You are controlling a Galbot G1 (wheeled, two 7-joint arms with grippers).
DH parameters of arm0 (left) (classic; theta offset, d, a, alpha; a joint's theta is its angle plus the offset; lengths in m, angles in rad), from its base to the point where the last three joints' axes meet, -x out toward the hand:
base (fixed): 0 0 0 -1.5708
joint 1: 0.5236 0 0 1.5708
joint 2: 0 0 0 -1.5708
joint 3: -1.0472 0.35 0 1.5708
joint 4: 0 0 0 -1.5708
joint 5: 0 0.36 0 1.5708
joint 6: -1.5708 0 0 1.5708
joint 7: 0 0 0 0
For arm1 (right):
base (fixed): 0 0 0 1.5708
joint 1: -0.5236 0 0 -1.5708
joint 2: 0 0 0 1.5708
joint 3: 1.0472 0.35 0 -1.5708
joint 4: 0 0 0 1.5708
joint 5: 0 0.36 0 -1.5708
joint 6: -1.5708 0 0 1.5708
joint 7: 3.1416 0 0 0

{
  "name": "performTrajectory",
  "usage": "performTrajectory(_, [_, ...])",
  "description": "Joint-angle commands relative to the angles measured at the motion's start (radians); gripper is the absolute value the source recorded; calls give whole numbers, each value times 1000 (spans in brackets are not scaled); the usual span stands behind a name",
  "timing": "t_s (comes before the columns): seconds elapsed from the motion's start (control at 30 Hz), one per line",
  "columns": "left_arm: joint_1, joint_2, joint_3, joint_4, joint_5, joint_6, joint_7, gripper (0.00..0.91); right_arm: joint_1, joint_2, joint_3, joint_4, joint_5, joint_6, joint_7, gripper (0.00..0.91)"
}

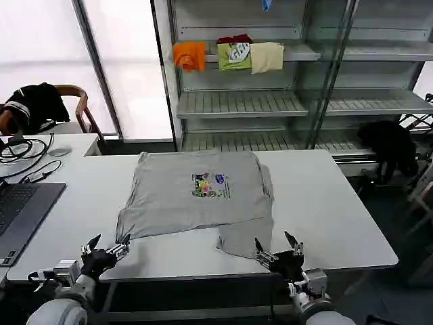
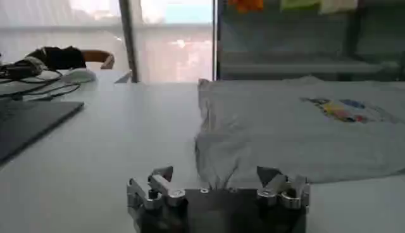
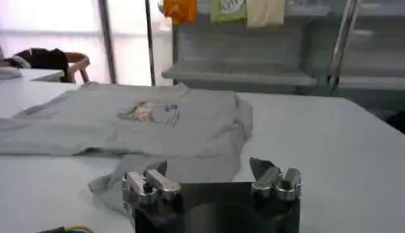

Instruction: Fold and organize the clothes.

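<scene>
A light grey short-sleeved shirt [image 1: 183,203] with a small multicoloured chest print [image 1: 210,185] lies spread on the white table [image 1: 331,210], one part hanging toward the front at the right [image 1: 245,237]. My left gripper [image 1: 108,245] stands open at the table's front edge, just before the shirt's near left corner [image 2: 218,161]. My right gripper [image 1: 277,248] is open too, at the front edge beside the shirt's lower right flap [image 3: 190,168]. The shirt's edge sits between each pair of fingers. The same shirt spreads ahead in the right wrist view [image 3: 126,126].
A laptop [image 1: 17,210] and cables [image 1: 24,152] lie on the table's left. A chair with a black garment [image 1: 37,105] stands at back left. Metal shelves [image 1: 270,101] behind hold orange [image 1: 190,55], green and cream cloths. A dark object [image 1: 389,145] sits at the right.
</scene>
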Motion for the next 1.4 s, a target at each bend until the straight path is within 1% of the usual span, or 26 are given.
performTrajectory(0.03, [-23, -2, 13, 78, 23, 2, 7, 867, -5, 22, -12, -58, -37, -6, 4, 504])
performTrajectory(0.07, [-23, -3, 15, 79, 23, 3, 7, 856, -4, 23, -13, -64, -44, -6, 6, 413])
performTrajectory(0.1, [-25, -4, 17, 81, 23, 3, 8, 806, -3, 26, -14, -67, -49, -6, 5, 312])
performTrajectory(0.13, [-27, -7, 18, 82, 23, 2, 11, 705, -2, 28, -18, -82, -59, -6, 3, 151])
performTrajectory(0.17, [-28, -9, 19, 82, 22, 2, 12, 655, -2, 28, -19, -82, -59, -6, 3, 71])
performTrajectory(0.2, [-29, -10, 20, 82, 23, 2, 15, 504, -2, 29, -21, -91, -63, -5, 0, 0])
performTrajectory(0.23, [-31, -10, 21, 83, 22, 1, 18, 333, -2, 31, -23, -97, -61, -5, -6, 0])
performTrajectory(0.27, [-32, -10, 21, 83, 23, 0, 18, 242, -1, 31, -23, -99, -61, -5, -7, 0])
performTrajectory(0.3, [-34, -10, 21, 84, 23, -3, 20, 81, -1, 32, -24, -101, -61, -5, -9, 0])
performTrajectory(0.33, [-37, -10, 22, 87, 23, -8, 21, 10, 3, 36, -24, -103, -56, 2, -12, 0])
performTrajectory(0.37, [-39, -11, 22, 88, 25, -16, 20, 20, 3, 36, -24, -103, -56, 5, -12, 0])
performTrajectory(0.6, [-44, -12, 18, 90, 18, -32, 21, 10, 16, 41, -27, -83, -33, 57, -11, 0])
performTrajectory(0.8, [-55, -10, 16, 52, 9, -53, 8, 0, 39, 45, -20, -65, 10, 133, 4, 0])
performTrajectory(0.83, [-64, -11, 17, 48, 15, -76, 6, 0, 52, 48, -18, -63, 13, 155, 9, 0])
performTrajectory(0.87, [-71, -11, 19, 45, 19, -86, 8, 0, 56, 49, -18, -64, 13, 160, 11, 0])
performTrajectory(1.03, [-105, -6, 23, 48, 5, -95, 22, 0, 102, 59, -14, -69, 21, 153, 23, 0])
performTrajectory(1.3, [-140, -1, 21, 56, -44, -105, 37, 0, 138, 61, -6, -81, 35, 149, 24, 0])
performTrajectory(1.4, [-191, 8, 21, 68, -69, -97, 32, 0, 197, 66, 3, -99, 46, 140, 32, 0])
